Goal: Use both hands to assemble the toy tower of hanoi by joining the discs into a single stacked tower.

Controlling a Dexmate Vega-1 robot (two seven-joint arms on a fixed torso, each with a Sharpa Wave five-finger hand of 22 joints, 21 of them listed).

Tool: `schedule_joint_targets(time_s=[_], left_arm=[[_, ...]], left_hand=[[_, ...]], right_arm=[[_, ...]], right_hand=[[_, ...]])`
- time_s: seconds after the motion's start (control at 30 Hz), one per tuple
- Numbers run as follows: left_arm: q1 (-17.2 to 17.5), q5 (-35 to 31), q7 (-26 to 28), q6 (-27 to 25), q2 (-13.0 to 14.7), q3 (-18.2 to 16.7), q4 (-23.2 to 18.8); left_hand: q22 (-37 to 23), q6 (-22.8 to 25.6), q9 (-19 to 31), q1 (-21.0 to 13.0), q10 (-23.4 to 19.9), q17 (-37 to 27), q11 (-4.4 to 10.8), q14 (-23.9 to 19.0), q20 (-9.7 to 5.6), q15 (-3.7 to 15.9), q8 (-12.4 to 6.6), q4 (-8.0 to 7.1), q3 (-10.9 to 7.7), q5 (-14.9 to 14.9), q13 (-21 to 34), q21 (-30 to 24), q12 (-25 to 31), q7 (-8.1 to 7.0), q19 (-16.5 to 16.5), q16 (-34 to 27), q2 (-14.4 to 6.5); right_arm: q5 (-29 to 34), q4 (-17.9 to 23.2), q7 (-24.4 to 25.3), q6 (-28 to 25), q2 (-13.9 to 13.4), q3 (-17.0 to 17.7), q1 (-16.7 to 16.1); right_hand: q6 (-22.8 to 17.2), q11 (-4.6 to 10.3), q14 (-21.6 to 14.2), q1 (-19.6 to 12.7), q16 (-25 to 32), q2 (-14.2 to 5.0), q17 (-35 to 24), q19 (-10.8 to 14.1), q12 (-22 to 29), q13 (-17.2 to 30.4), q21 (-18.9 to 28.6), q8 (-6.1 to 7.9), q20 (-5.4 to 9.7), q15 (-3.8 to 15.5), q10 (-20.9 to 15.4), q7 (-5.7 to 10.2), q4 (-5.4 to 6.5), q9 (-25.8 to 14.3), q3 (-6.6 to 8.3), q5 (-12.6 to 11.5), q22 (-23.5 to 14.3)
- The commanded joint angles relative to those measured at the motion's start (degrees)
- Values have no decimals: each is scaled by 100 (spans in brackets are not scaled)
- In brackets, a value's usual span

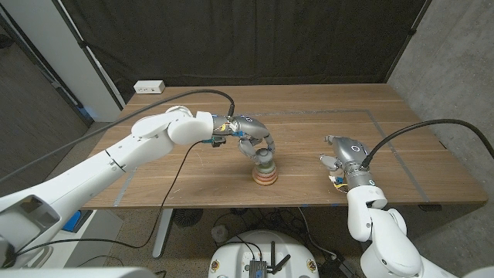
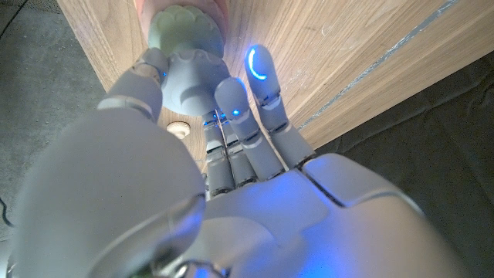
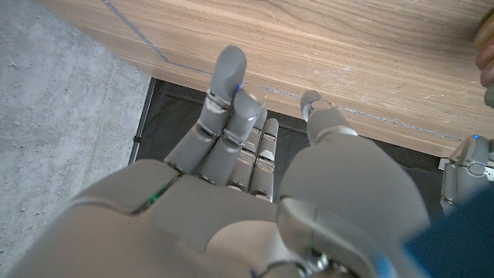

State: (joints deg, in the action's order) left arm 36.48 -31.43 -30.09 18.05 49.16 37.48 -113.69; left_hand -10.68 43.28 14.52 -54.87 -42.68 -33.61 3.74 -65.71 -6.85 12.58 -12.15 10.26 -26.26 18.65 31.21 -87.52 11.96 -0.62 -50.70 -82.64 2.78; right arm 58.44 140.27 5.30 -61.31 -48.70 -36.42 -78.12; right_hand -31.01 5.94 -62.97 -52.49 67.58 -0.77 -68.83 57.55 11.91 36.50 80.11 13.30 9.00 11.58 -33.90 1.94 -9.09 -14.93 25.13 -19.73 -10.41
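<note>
The toy tower (image 1: pixel 265 173) stands near the table's front middle, with an orange disc at the bottom, pink and pale green ones above, and a grey disc (image 1: pixel 264 155) on top. My left hand (image 1: pixel 253 137) reaches over the tower from the left and its fingers curl down around that grey disc. In the left wrist view the thumb and fingers (image 2: pixel 231 104) pinch the grey disc (image 2: pixel 187 76), which sits against the pale green disc (image 2: pixel 184 29). My right hand (image 1: pixel 340 159) stays to the right of the tower, apart from it, fingers (image 3: pixel 226 85) half curled and holding nothing.
A white power strip (image 1: pixel 149 87) lies at the table's far left corner. Grey tape lines (image 1: pixel 386 131) mark a rectangle on the wooden table (image 1: pixel 324 116). The front edge runs just below the tower. A black curtain hangs behind.
</note>
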Motion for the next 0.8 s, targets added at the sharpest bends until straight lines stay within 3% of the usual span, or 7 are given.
schedule_joint_targets(time_s=[0.03,0.8], left_arm=[[-63,-97,4,13,-170,145,158],[35,-54,43,-130,-104,125,165]], left_hand=[[-12,27,16,-103,-552,-36,528,-69,-527,-3,-10,-55,-110,22,137,-27,1,9,-12,-3,-94],[-12,58,27,-124,-575,-34,537,-60,-527,-2,-14,-61,-84,16,135,-34,0,16,-14,86,-88]], right_arm=[[-68,28,27,-26,-29,32,-43],[-254,24,94,-10,-122,60,-2]], right_hand=[[-36,8,-40,15,-7,-52,-19,-25,-8,30,25,-19,346,110,-35,-11,-16,-7,47,-45,-10],[-49,2,-50,30,10,-62,-38,-26,-15,29,24,-17,347,109,-38,4,-11,-8,62,-55,-10]])
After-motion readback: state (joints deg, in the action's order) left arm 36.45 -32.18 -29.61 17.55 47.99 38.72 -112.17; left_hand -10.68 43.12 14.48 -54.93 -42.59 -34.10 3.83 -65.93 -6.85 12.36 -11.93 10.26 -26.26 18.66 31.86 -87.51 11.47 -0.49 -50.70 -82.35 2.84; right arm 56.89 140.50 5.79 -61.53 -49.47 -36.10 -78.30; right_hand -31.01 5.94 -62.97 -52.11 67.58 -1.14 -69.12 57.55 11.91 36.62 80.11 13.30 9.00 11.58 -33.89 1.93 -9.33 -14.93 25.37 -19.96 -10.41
